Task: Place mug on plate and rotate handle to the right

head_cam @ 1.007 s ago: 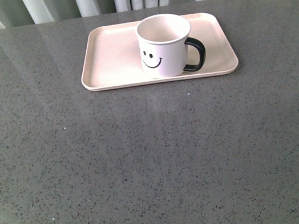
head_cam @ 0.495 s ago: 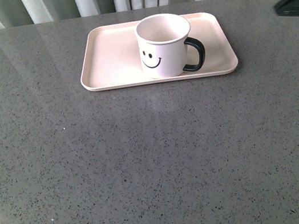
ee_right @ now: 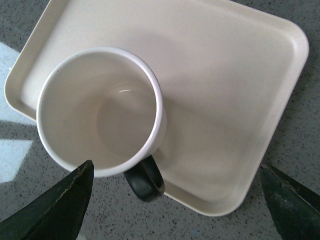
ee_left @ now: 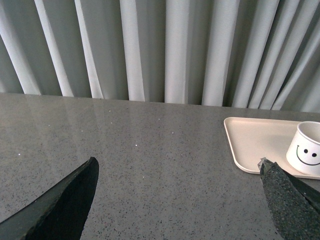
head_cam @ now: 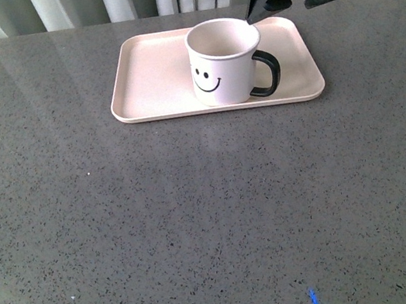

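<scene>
The mug [head_cam: 225,61] stands upright near the pink plate's [head_cam: 149,67] near edge, its handle [head_cam: 268,72] pointing right, and the 2 steps are still to be done; the right gripper [head_cam: 279,9] above it and the left gripper [ee_left: 177,161] are both wide and empty.

Mug [head_cam: 224,69]: white, black smiley print, cream inside. Handle [head_cam: 271,71]: glossy black. Plate [head_cam: 150,75]: pale pink. Table [head_cam: 200,223]: grey, fine dark-and-light speckle. Curtain [ee_left: 175,50]: white, grey folds.
</scene>
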Robot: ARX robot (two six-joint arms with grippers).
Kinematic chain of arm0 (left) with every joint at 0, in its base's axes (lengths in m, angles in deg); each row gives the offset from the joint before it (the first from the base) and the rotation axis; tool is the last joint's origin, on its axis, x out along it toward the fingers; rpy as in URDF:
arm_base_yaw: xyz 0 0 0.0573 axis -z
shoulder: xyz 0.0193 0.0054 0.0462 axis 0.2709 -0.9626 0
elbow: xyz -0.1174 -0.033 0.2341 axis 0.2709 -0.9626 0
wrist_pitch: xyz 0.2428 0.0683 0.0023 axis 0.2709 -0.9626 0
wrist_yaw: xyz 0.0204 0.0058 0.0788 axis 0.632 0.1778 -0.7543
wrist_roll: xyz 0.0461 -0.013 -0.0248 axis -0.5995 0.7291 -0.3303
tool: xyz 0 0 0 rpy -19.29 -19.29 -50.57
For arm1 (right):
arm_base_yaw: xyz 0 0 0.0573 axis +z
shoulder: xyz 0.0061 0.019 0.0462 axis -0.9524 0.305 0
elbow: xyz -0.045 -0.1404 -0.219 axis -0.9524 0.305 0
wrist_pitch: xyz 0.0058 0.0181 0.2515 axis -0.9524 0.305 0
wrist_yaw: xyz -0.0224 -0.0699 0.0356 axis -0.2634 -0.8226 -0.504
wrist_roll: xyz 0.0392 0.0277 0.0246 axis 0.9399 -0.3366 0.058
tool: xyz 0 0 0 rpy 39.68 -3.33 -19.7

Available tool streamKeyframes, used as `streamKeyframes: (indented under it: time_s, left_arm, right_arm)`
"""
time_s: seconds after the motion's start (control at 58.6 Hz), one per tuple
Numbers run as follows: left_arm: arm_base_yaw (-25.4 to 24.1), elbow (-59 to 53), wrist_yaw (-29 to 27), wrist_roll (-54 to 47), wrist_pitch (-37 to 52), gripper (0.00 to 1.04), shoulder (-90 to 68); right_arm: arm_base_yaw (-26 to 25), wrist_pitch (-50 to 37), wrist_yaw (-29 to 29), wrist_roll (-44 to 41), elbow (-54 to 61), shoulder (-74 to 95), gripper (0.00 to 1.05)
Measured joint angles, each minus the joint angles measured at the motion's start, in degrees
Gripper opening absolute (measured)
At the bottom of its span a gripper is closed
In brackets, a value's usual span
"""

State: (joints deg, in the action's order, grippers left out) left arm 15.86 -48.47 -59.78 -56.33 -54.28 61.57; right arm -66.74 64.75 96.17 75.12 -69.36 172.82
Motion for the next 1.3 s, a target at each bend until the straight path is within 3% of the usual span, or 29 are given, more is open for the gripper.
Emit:
streamKeyframes:
  time_s: [0.427, 0.837, 0.973, 1.298]
  left_arm:
    - [0.0, 0.0, 0.0, 0.0, 0.0, 0.96, 0.0]
    - [0.0, 0.0, 0.0, 0.0, 0.0, 0.96, 0.0]
    - [0.0, 0.0, 0.0, 0.0, 0.0, 0.96, 0.0]
    - [0.0, 0.0, 0.0, 0.0, 0.0, 0.96, 0.0]
  right_arm:
    - [2.12, 4.37, -1.7, 4.68, -9.01, 7.56, 0.95]
    - [2.78, 6.62, -2.62, 5.79, -12.13, 10.36, 0.7]
    - [2.86, 7.19, -2.8, 5.99, -12.87, 11.39, 0.67]
    - [3.23, 8.94, -3.61, 6.29, -15.98, 13.38, 0.22]
